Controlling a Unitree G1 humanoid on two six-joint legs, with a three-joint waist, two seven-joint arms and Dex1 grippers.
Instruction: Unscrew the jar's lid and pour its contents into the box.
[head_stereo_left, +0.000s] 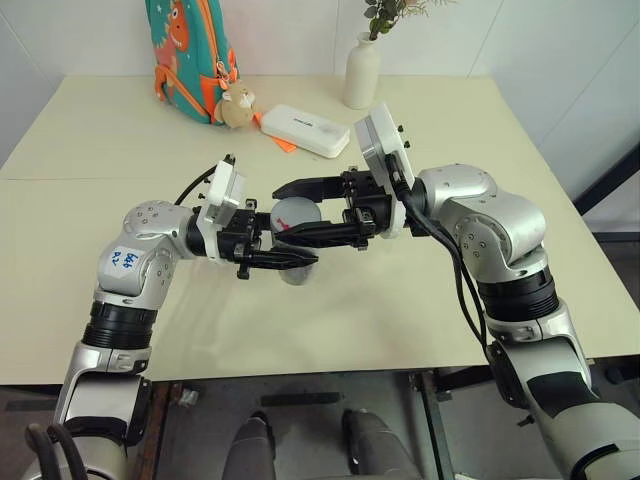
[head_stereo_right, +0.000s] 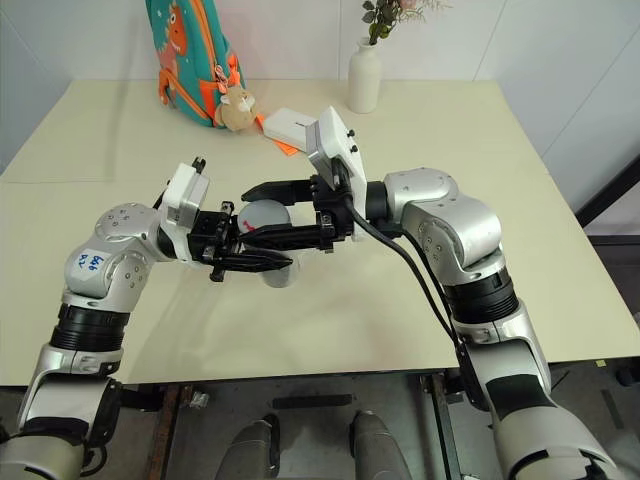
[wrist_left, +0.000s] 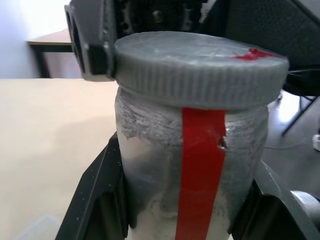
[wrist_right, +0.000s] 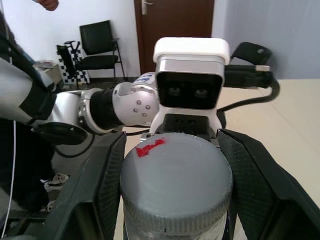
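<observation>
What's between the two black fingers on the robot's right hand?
The grey lid, still on the jar; the right wrist view shows a finger either side.

The lid (wrist_left: 200, 62), clamped between the right pincer's (wrist_right: 172, 190) matt, finely textured black plastic fingers (wrist_right: 252, 185), is dull grey plastic with a ribbed edge. Below it, between the left pincer's (wrist_left: 190, 200) fingers, the jar (wrist_left: 150, 170) is cloudy clear plastic bearing a glossy red tape strip (wrist_left: 200, 165). Under both pincers the bench (head_stereo_left: 100, 140) is smooth, matt cream.
</observation>
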